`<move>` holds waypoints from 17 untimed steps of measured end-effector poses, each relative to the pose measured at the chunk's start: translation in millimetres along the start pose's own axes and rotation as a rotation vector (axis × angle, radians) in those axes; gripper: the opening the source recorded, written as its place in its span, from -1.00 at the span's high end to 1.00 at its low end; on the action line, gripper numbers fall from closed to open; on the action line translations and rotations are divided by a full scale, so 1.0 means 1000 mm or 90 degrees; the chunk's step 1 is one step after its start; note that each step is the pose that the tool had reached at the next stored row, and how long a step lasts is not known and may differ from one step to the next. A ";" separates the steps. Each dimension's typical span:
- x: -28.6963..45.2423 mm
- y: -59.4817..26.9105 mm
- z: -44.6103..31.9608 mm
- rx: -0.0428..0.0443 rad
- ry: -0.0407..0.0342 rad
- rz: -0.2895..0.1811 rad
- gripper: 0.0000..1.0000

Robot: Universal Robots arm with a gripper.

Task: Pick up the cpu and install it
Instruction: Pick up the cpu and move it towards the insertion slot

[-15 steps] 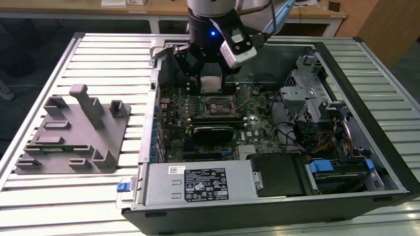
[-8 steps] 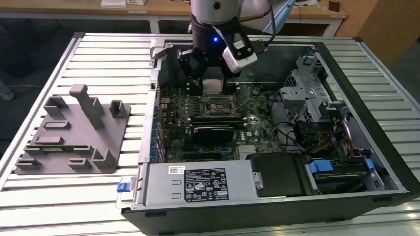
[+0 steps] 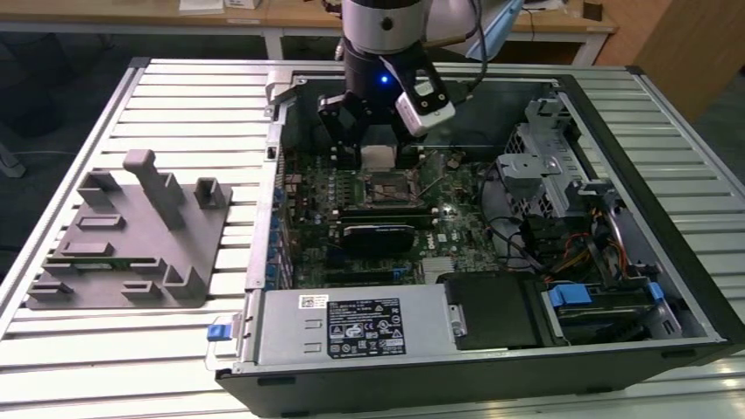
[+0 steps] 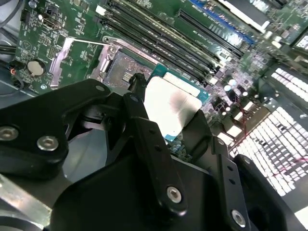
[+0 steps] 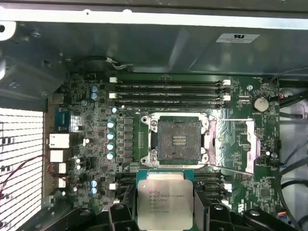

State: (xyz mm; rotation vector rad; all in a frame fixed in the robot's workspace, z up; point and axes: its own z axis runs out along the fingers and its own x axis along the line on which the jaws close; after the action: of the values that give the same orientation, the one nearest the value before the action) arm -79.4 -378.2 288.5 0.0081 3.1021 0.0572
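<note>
squarely, fingers [image 5: 120, 217] grip the cpu [image 5: 165, 204], plate up.

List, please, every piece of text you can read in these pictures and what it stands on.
None reads reliably.
Print on the silvery square cpu: too small.
The white sticker on the grey metal case wall: blurred.
The black-and-white label on the silver metal power supply box: too small.

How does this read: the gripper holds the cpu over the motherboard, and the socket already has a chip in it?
Wrong on the socket: in the first wrist view it is empty, no chip in it. The gripper does hold the cpu over the motherboard.
</note>
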 end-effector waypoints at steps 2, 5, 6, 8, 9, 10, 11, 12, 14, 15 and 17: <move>-0.0019 0.0014 0.0037 0.0006 0.0007 0.000 -0.09; -0.0066 0.0031 0.0092 0.0015 0.0023 0.000 -0.09; -0.0081 0.0036 0.0110 0.0019 0.0030 0.000 -0.09; -0.0109 0.0046 0.0146 0.0025 0.0049 0.000 -0.09; -0.0120 0.0051 0.0162 0.0028 0.0058 0.000 -0.09; -0.0130 0.0056 0.0177 0.0032 0.0066 0.000 -0.09; -0.0141 0.0062 0.0192 0.0035 0.0073 0.000 -0.09; -0.0153 0.0068 0.0207 0.0038 0.0080 0.000 -0.09; -0.0178 0.0085 0.0234 0.0045 0.0095 0.000 -0.09; -0.0189 0.0096 0.0245 0.0048 0.0101 0.000 -0.09; -0.0210 0.0119 0.0267 0.0054 0.0113 0.000 -0.09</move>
State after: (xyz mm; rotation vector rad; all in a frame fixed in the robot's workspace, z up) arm -57.3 -365.4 263.2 0.0085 3.1200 0.0444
